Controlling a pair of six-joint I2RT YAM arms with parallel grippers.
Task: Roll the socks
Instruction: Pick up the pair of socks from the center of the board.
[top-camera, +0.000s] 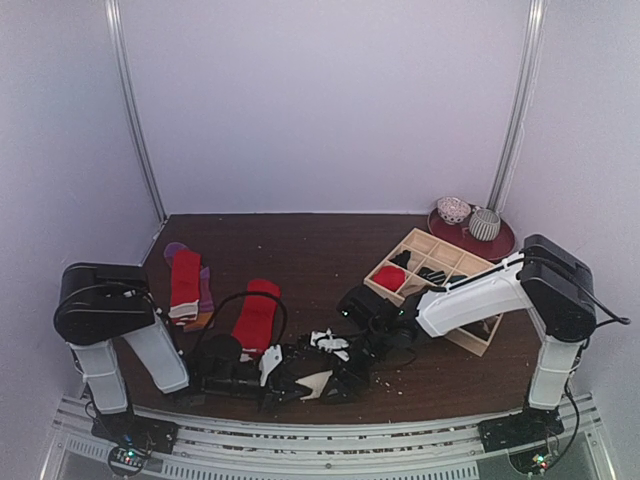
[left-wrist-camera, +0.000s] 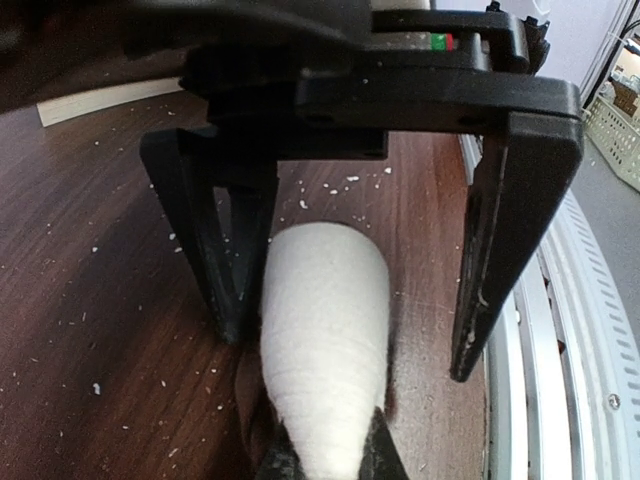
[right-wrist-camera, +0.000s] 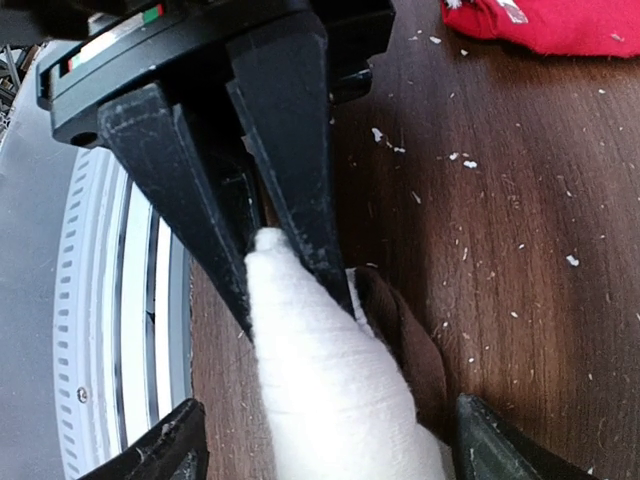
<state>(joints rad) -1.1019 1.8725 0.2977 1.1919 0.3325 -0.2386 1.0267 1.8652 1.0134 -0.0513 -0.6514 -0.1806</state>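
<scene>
Dark wood worktop (top-camera: 320, 250), white crumbs (right-wrist-camera: 455, 158) scattered. Fingers of right end effector spread wide, cream sock (left-wrist-camera: 325, 340) lying between them, not squeezed. Fingers of left end effector pinched tight on narrow end of same sock. One red sock (right-wrist-camera: 540, 25) flat on worktop, off to side of right end effector, apart.

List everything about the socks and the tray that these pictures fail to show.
How far the cream sock is rolled. Top view: left gripper and right gripper cover most of it; both wrist views cut it at the bottom edge.
Dark items in the tray: top view, too small to name.
Red sock: right wrist view, cut off by the top edge.
Brown patch under the cream sock: right wrist view, mostly covered.
</scene>
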